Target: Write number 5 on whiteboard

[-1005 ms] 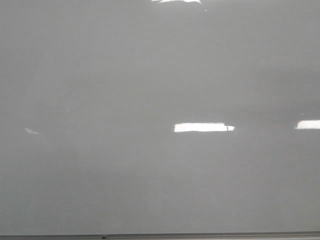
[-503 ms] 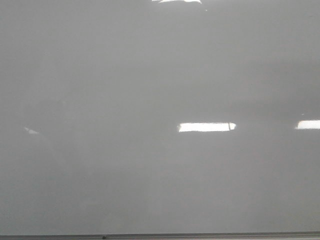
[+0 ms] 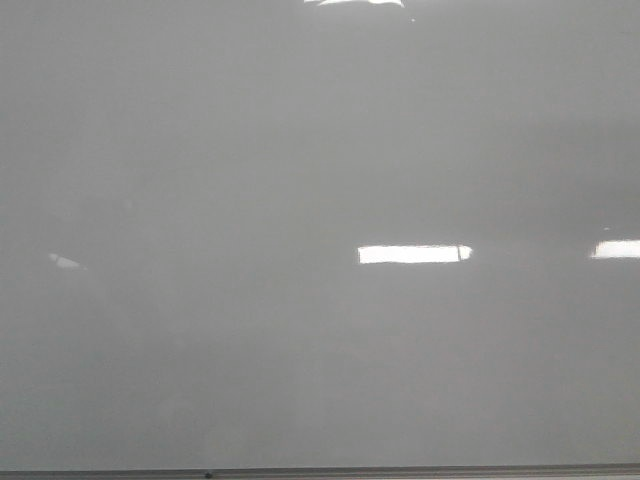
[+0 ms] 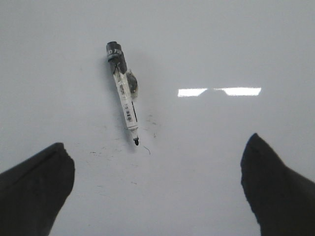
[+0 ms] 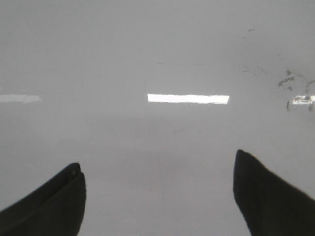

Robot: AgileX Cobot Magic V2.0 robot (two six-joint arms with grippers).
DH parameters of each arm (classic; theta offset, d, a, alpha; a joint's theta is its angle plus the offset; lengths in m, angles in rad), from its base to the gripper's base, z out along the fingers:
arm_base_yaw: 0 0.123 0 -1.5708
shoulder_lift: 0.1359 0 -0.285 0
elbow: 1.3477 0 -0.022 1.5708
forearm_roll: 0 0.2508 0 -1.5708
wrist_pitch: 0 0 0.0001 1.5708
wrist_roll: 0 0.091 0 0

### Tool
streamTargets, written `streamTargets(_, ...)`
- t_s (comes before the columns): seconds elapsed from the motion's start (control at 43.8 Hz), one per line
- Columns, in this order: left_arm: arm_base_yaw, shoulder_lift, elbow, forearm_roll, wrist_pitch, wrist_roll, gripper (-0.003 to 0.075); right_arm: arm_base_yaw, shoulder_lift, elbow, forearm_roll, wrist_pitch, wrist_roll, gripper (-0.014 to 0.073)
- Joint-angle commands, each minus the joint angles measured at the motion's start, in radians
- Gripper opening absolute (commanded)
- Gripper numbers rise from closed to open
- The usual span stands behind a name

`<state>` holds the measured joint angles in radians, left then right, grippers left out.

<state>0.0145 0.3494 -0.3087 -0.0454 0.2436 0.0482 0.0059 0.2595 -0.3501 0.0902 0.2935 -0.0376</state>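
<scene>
The whiteboard (image 3: 300, 200) fills every view, a thin metal strip (image 3: 400, 471) along its near edge. No written 5 shows on it, only faint smudges (image 5: 290, 81). Left tool (image 4: 157, 189): fingers wide apart over the board, holding nothing. Right tool (image 5: 160, 196): likewise spread and bare. A marker (image 4: 123, 101) lies flat on the board beyond the left tool, uncapped tip toward it, a short ink tick (image 4: 147, 150) just beside the tip.

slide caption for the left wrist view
Open left hand above an uncapped marker lying on the whiteboard.
</scene>
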Motion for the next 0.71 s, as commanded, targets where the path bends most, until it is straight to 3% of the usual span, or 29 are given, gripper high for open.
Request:
streamTargets(0.0, 0.002, 0.084, -0.054, -0.009, -0.082, -0.011, 0.0640, -0.006, 0.017, -0.036, -0.002, -0.088, -0.008, 0.0631)
streamTargets(0.228, 0.012, 0.424, -0.190, -0.014, -0.117, -0.100, 0.0640, -0.006, 0.017, -0.036, -0.002, -0.088, -0.008, 0.0631)
streamTargets(0.388, 0.092, 0.653, -0.308, -0.020, -0.185, -0.149, 0.0640, -0.006, 0.017, -0.036, -0.002, -0.088, -0.008, 0.0631)
streamTargets(0.685, 0.109, 0.907, -0.449, -0.026, -0.244, -0.142, 0.0639, -0.006, 0.017, -0.036, -0.002, -0.087, -0.008, 0.0631)
